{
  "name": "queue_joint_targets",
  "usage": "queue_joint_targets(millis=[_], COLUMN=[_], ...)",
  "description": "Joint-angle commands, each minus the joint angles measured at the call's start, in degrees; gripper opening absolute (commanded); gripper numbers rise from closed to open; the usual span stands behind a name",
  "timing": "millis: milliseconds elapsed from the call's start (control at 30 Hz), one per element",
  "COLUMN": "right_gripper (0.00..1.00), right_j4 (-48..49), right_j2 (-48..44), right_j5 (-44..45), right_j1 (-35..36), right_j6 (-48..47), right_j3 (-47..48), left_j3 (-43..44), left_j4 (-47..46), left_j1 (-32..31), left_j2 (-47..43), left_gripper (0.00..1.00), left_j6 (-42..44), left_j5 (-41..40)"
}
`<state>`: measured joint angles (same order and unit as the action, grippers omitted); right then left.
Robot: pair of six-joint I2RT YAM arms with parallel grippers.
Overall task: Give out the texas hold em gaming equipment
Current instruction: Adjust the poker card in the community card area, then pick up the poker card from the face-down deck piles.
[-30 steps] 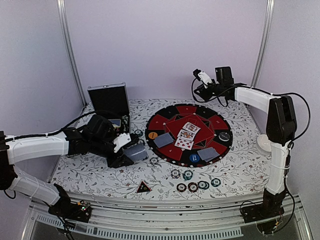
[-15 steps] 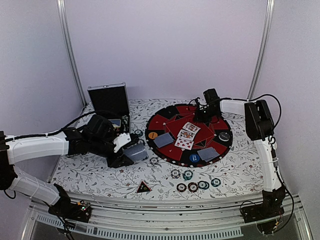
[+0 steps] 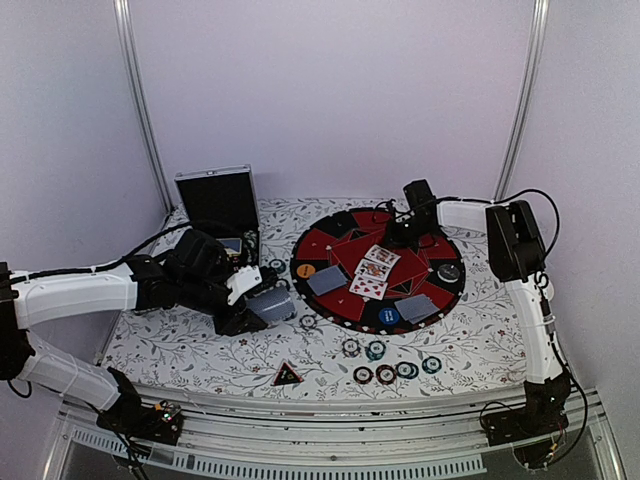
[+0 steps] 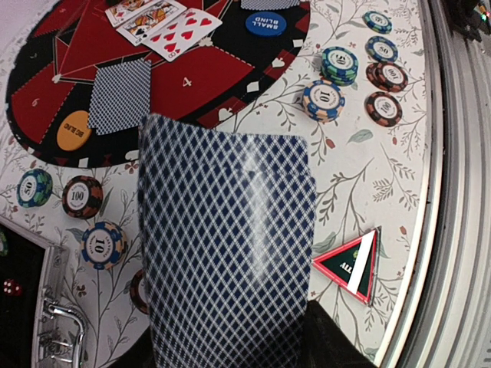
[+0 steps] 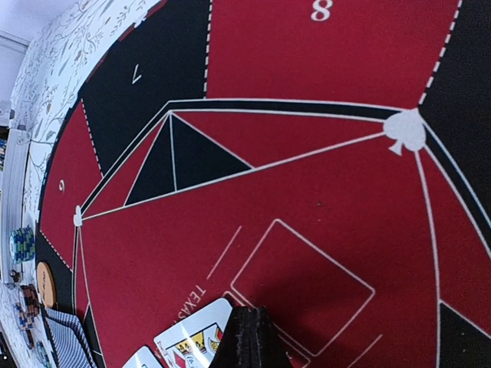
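Left tool (image 3: pixel 258 306) grips a card deck (image 4: pixel 230 253) above the bench (image 3: pixel 190 350). Right tool (image 5: pixel 252 330), closed tight, hangs over the mat (image 5: pixel 322 184) by a face-up card (image 5: pixel 192 335).

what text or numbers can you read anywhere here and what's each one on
"SMALL BLIND": blue button
"BIG BLIND": orange button
"10": pale chip
"50": teal chip stack
"100": brown chip
"ALL": triangle marker, rest unreadable
"4", "7", "8", "TEXAS": round mat
Corner letters on the face-up cards: too small to read.
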<state>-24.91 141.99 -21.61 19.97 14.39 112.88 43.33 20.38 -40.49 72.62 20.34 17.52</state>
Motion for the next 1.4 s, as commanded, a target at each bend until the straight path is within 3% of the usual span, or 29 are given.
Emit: queue_joint_targets(millis=[0,267,333,500,600,767,867,1033,1100,1233,1367], right_gripper=[0.02,0.03,0.08,0.53,0.72,1.0,0.99,0.99,0.99,0.99,0.99], right_j4=[-2.7,-2.5,-2.4,-0.9,4.3,15.4,20.8,42.8,46.8,41.6,36.3], right_j2=[3.0,1.7,0.4,-10.1,-19.4,-35.0,-43.0,-56.7,-59.6,-59.3,-57.7], right_j5=[-2.5,0.4,1.5,10.4,14.3,19.1,12.2,-0.3,-4.0,-6.9,1.6], right_j1=[2.1,2.5,2.6,3.6,6.4,15.7,18.6,18.6,18.6,19.7,25.2], right_j6=[0.2,-0.5,-1.4,-5.3,-9.8,-25.7,-31.1,-22.4,-20.3,-14.2,-8.6], right_j3=[0.5,2.1,3.1,2.8,-3.4,-17.4,-24.6,-41.7,-46.5,-46.8,-48.6], left_j3=[0.9,0.9,0.9,1.0,1.0,1.1,1.2,0.6,0.3,0.0,0.1], left_j4=[-1.2,-1.2,-1.2,-1.2,-1.2,-1.3,-1.7,-2.6,-3.0,-3.5,-3.4], left_j1=[0.8,0.8,0.8,0.8,0.8,0.8,0.8,0.8,0.8,0.7,0.7], left_j2=[-1.6,-1.6,-1.6,-1.8,-1.9,-2.3,-3.1,-5.4,-6.3,-7.2,-7.2], left_gripper=[0.47,0.47,0.47,0.47,0.47,0.47,0.47,0.47,0.47,0.46,0.46], left_j6=[0.4,0.4,0.4,0.5,0.5,0.6,0.7,1.2,1.4,1.5,1.4], left_j5=[0.5,0.5,0.5,0.8,1.1,1.9,3.1,5.7,6.3,5.5,4.7])
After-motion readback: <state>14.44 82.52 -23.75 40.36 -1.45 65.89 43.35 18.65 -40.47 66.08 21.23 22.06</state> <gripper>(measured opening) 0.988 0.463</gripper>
